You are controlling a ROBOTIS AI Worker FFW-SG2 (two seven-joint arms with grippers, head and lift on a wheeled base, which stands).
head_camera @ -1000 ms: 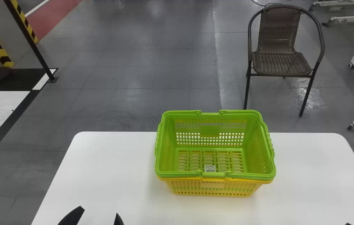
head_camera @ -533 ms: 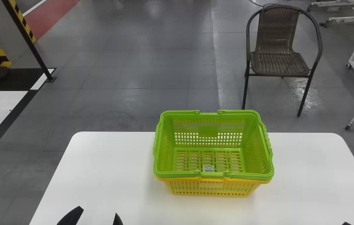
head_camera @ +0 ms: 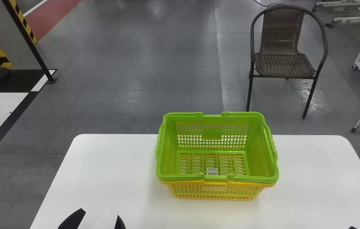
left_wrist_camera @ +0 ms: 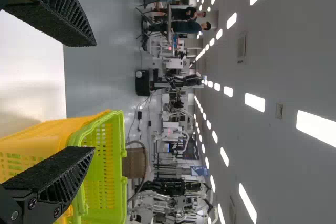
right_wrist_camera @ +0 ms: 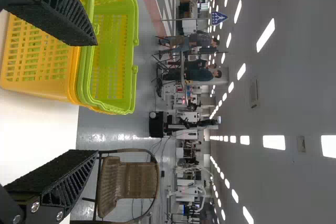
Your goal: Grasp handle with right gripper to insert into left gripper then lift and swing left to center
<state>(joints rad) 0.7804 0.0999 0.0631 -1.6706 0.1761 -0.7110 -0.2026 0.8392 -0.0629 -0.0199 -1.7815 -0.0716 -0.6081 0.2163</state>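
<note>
1. Step in hand, as I read it from where I stand: the opening one. The right gripper (right_wrist_camera: 96, 98) has the handle grasp ahead of it; neither hand holds anything.
2. State of hands: right gripper's fingers well apart, empty between. Left gripper (left_wrist_camera: 95, 97) likewise spread and empty.
3. Green basket (head_camera: 196, 163) sits nested in the yellow basket (head_camera: 215, 192), upright on the white table (head_camera: 110, 165). The pair lies forward and to the left of the right gripper, forward and to the right of the left one. Handle (head_camera: 216, 178) folded down along the green rim, on the side nearer the hands.
4. Next move, my judgement: right gripper forward and to its left, down to that near handle, close, then raise it towards the left gripper. Nesting looks snug; yellow may ride up with green.
5. Views compared: head view looks straight down into the green basket, slatted floor and small label (head_camera: 212, 171) included. Right wrist view gives the yellow basket's pierced wall from the side, and both right fingers at length, against a mere dark tip at head view's lower right edge.
</note>
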